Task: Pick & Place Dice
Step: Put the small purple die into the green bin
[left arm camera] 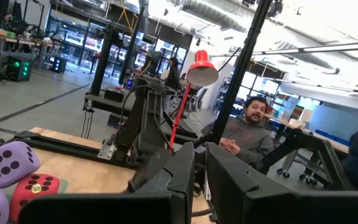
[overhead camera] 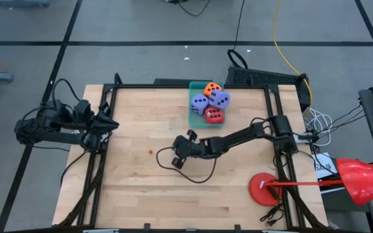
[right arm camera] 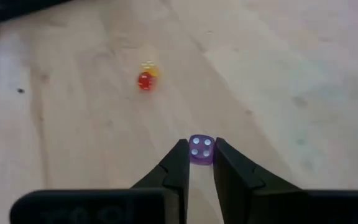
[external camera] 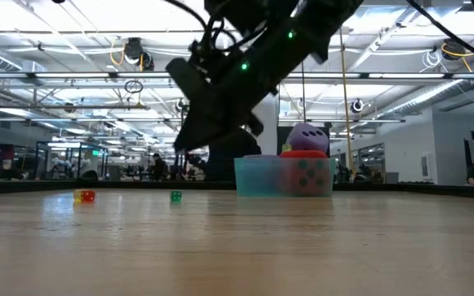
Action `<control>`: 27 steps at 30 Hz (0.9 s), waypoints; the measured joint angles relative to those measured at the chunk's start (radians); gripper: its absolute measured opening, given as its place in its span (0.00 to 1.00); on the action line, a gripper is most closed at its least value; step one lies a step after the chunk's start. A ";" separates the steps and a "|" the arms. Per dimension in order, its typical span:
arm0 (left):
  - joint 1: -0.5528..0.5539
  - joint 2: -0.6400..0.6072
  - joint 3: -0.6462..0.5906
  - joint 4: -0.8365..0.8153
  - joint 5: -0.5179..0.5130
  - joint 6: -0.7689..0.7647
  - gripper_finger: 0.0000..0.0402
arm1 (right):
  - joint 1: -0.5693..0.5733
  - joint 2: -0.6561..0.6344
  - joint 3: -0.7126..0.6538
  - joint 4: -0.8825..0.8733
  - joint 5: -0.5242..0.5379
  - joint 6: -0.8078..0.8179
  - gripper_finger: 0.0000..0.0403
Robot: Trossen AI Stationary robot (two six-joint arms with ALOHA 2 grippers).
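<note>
- small purple die (right arm camera: 201,149), clear with white pips, is pinched between the tips of the right jaws, gripped on two opposite faces
- right arm (overhead camera: 238,137) reaches from the desk's right edge in to mid-desk; in the low view its end hangs clear above the desk (overhead camera: 141,188), with open air under it
- tiny red die (right arm camera: 144,81) and tiny yellow die (right arm camera: 149,70) sit touching each other on bare wood ahead of the right jaws, well apart from them
- tiny green die (external camera: 175,196) lies alone on the desk, near that pair but apart
- teal tray (overhead camera: 193,118) sits at the far edge, centre; four foam dice are piled in it: orange die (overhead camera: 212,88), two lavender dice (overhead camera: 200,102), red foam die (overhead camera: 214,116); the pile tops the tray rim
- left arm (overhead camera: 50,126) is parked at the left edge; left jaws are closed on nothing
- red lamp base (overhead camera: 262,189) stands at the near right corner, and a black cable (overhead camera: 193,175) loops in the air beside the right arm's wrist
- near half and left half of the desk are mostly bare wood
- a seated person (left arm camera: 247,134) is beyond the desk
</note>
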 joint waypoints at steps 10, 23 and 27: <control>0.000 0.000 0.000 0.000 0.000 0.000 0.12 | -0.096 -0.158 0.000 -0.186 0.220 -0.049 0.12; 0.000 0.000 0.000 0.000 0.000 0.000 0.12 | -0.236 -0.194 0.000 -0.396 0.247 -0.038 0.12; 0.000 0.000 0.000 0.000 0.000 0.000 0.12 | -0.250 -0.195 0.000 -0.440 0.244 -0.016 0.12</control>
